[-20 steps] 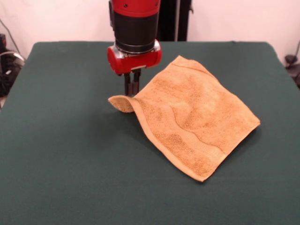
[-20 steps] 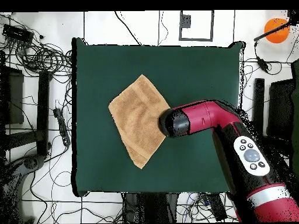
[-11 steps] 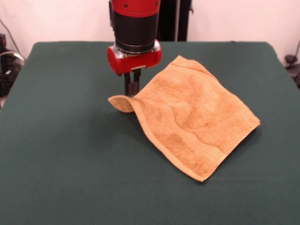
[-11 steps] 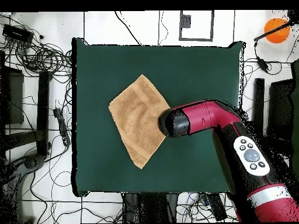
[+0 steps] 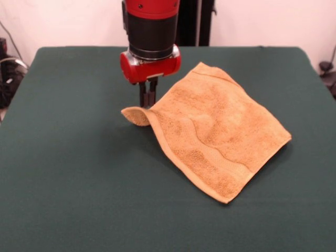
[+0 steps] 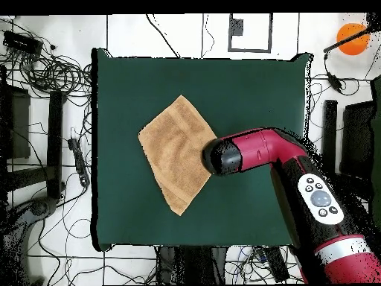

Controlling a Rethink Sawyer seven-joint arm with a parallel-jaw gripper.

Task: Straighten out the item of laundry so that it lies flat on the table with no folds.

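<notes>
Nothing has changed over the last second: the red and black arm holds exactly where it was, and the mustard terry-cloth towel (image 5: pixel 212 128) keeps the same outline in both views; so this reads as a pause with the grip already taken, not a pull under way. The gripper (image 5: pixel 148 101) stands upright over the towel's one raised corner, its 2 dark fingers (image 5: pixel 143 96) pressed close together with the hem seemingly pinched between their tips; the gap between them is too narrow for me to be sure how much cloth they hold. That corner curls over into a small rounded flap (image 5: pixel 136 116), lifted off the dark green table (image 5: pixel 68 173); the rest of the towel lies spread in a diamond, its woven band (image 5: pixel 210 152) running along the edge nearest me, with a soft ripple behind the pinched corner. From above, the arm's head (image 6: pixel 223 156) covers that same corner, and the towel (image 6: pixel 173 145) sits a little off the table's middle, well inside every edge. My reading is that the job is nearly done; only this 1 curled corner is left to draw outward and lay down. The risk is dragging the whole towel instead of unrolling the flap.
</notes>
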